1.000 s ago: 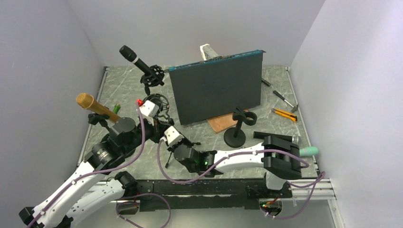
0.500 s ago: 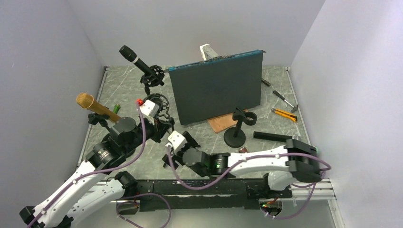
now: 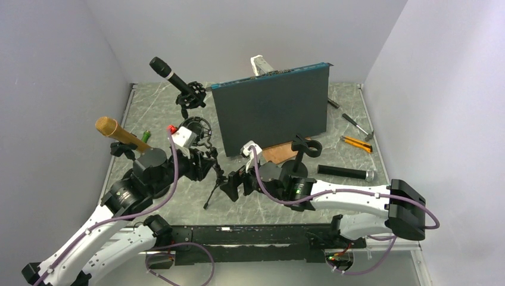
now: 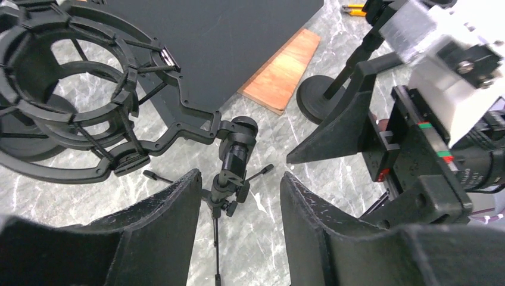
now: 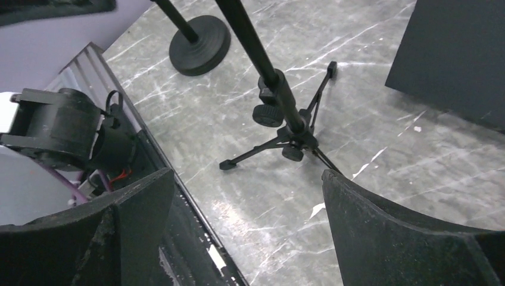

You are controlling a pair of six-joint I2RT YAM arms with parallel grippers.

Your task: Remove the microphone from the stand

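The black microphone (image 3: 345, 173) lies flat on the table at the right, away from both grippers. A small tripod stand (image 3: 215, 179) carries an empty black shock-mount ring (image 3: 201, 128); the left wrist view shows that ring (image 4: 59, 113) with nothing in it. My left gripper (image 3: 205, 164) is open, its fingers on either side of the stand's stem (image 4: 233, 164) without touching it. The right gripper (image 3: 233, 187) is open wide just right of the tripod. Its wrist view shows the tripod's legs (image 5: 286, 134) ahead and bare table between the fingers.
Two other microphones sit in stands at the left: a gold one (image 3: 116, 132) and a black one (image 3: 170, 74). A dark upright panel (image 3: 271, 113), a wooden board (image 3: 277, 154), a round-base clip stand (image 3: 296, 167) and hand tools (image 3: 356, 142) crowd the back and right.
Both grippers have opened. The left one has let go of the tripod's stem. The right gripper has moved only a little and is still just right of the tripod's legs.
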